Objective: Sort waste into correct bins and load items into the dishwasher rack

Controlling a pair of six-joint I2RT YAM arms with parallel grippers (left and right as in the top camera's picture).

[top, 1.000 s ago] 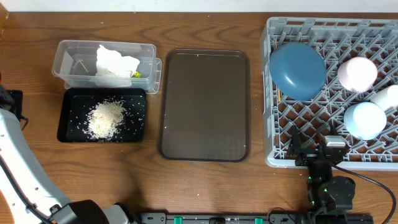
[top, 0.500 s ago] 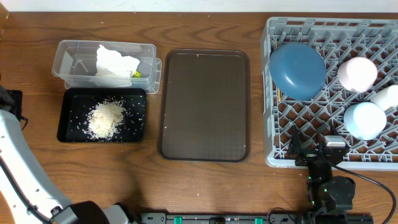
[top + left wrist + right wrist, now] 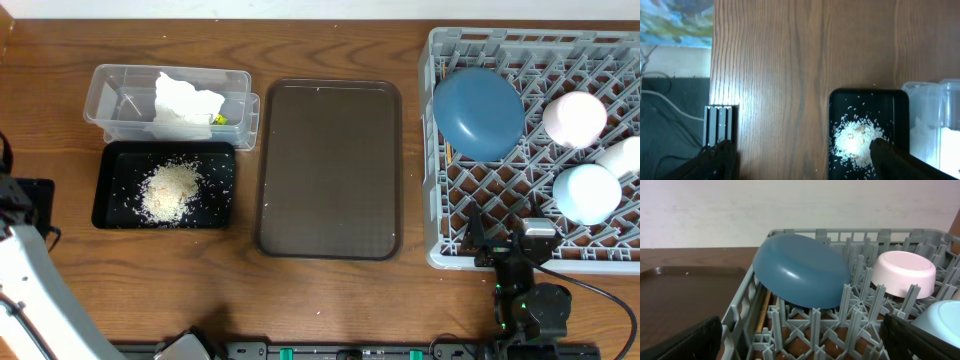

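Observation:
The grey dishwasher rack (image 3: 600,262) holds a dark blue bowl upside down, a white bowl (image 3: 574,118), a light blue bowl (image 3: 586,193) and a pale cup (image 3: 622,157). Chopsticks (image 3: 764,312) lie by the rack's left wall. Crumpled tissue (image 3: 185,100) and a bit of wrapper (image 3: 218,119) sit in the clear tub (image 3: 108,100). Rice scraps (image 3: 172,190) lie in the black tray (image 3: 105,215). My right gripper (image 3: 802,345) is open at the rack's near edge, holding nothing. My left gripper (image 3: 802,167) is open above bare table, one finger (image 3: 895,160) over the black tray (image 3: 832,130).
A large brown serving tray (image 3: 330,235) lies between the bins and the rack. The table's left edge and dark equipment (image 3: 675,125) show in the left wrist view. The right arm's base (image 3: 530,305) stands at the table's front edge.
The left arm has slid toward the table's front edge along the left side. The right arm and all objects have stayed where they were.

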